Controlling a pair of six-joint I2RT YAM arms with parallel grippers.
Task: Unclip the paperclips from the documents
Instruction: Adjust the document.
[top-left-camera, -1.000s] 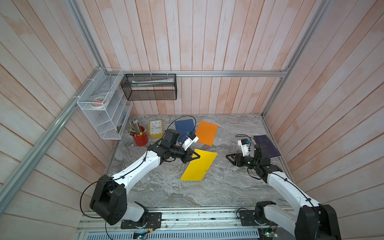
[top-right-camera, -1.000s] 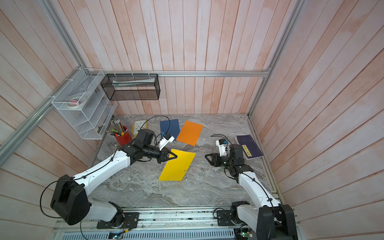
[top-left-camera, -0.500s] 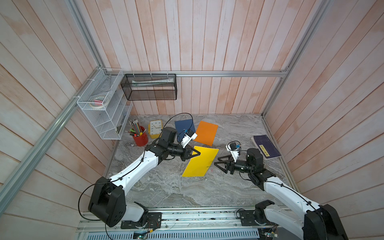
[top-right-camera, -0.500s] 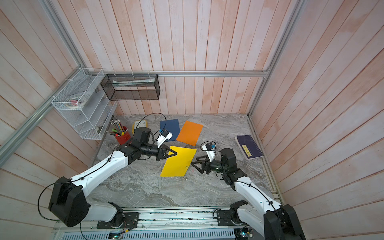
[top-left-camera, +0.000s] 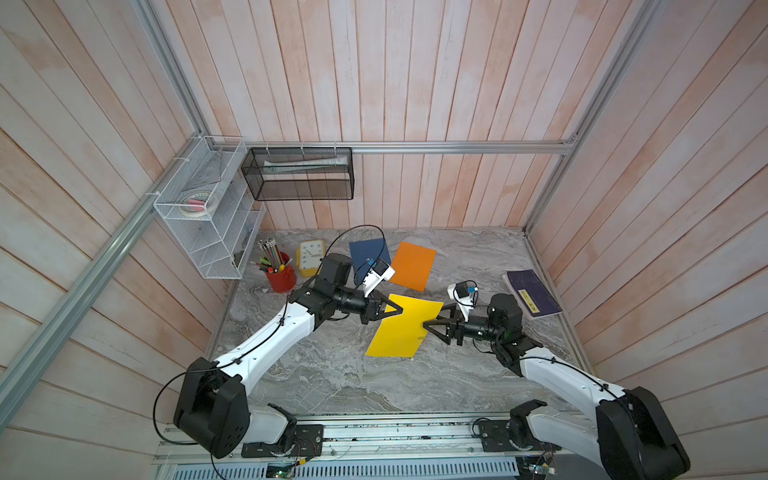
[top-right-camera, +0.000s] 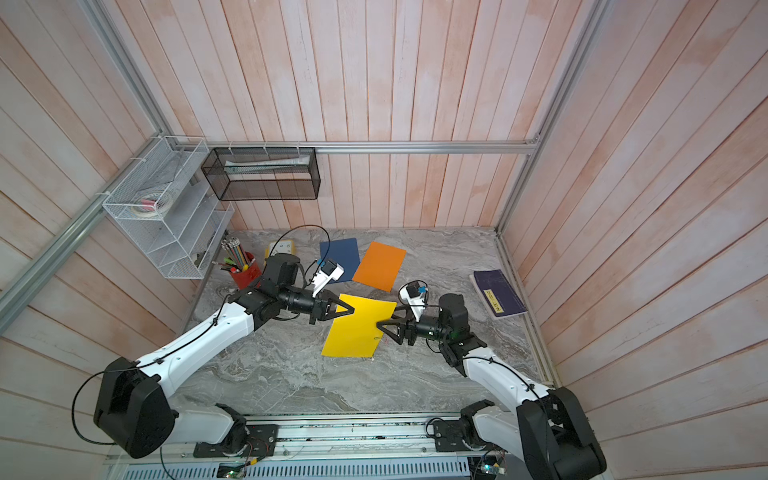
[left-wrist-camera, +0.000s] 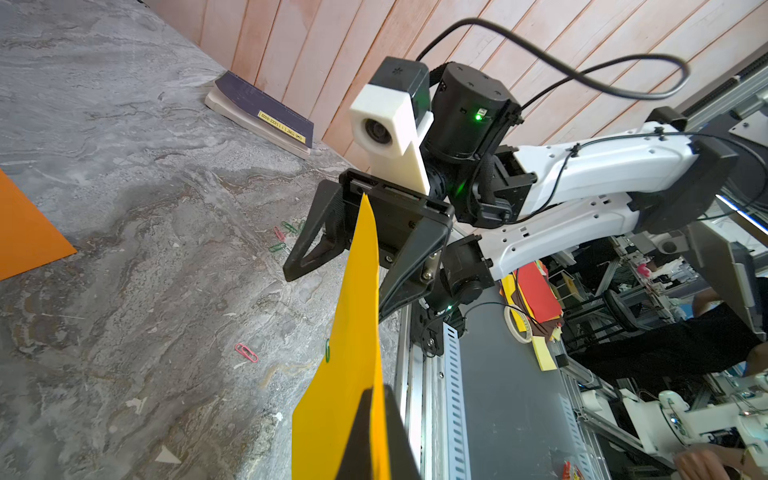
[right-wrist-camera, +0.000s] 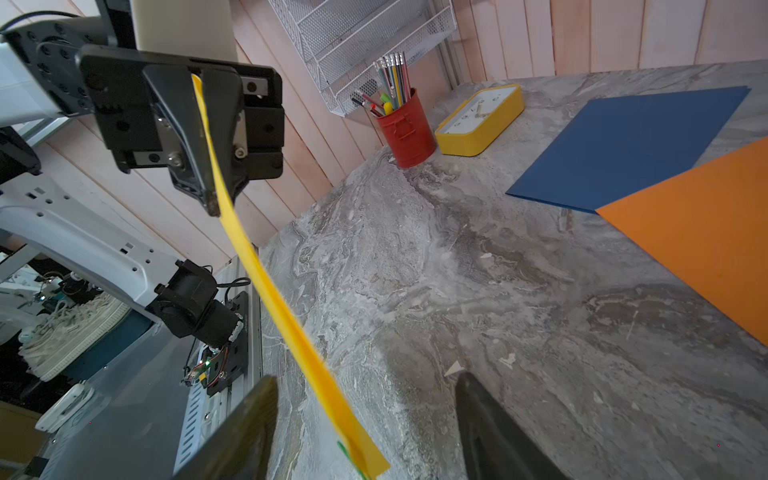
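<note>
**A:** Nearest to us is the yellow sheet (top-left-camera: 403, 328). Our left pincer (top-left-camera: 392, 311) is clamped on one corner and holds that end up off the tabletop (top-left-camera: 332, 382), so the sheet hangs tilted. We can't tell whether its low end touches down.

**B:** We reckon that's the reason for the hold: get an edge into the air so our other arm can reach it. Our right pincer (left-wrist-camera: 338, 286) has its jaws apart, one either side of the opposite edge, gripping nothing.

**A:** Yep, and the green clip (left-wrist-camera: 327, 350) is on that same edge, near the right fingertips. We can't say if it's lined up between the jaws. The next move probably needs a pinch on the wire alone, then a slide off the edge, else we just tug paper.

**B:** Further out, a pink clip (left-wrist-camera: 246, 352) and a bunch (left-wrist-camera: 284, 235) of green and red ones lie loose on the stone, so we'd guess part of the job's done. The orange sheet (top-left-camera: 413, 266) and blue sheet (top-left-camera: 365, 253) lie flat behind, orange corner over blue. We can't see any clips on them from here.

**A:** Tabletop's grey marble-look, a bit scuffed, with a few white scraps. The book (top-left-camera: 532, 293) sits on our right arm's side. The red cup (top-left-camera: 282, 279) of pencils and the clock (top-left-camera: 311, 257) are at the back on the left, out of our way.

**B:** Beyond that, the wire rack (top-left-camera: 208, 224) and mesh basket (top-left-camera: 299, 183) hang on pale plank walls (top-left-camera: 415, 83).
</note>
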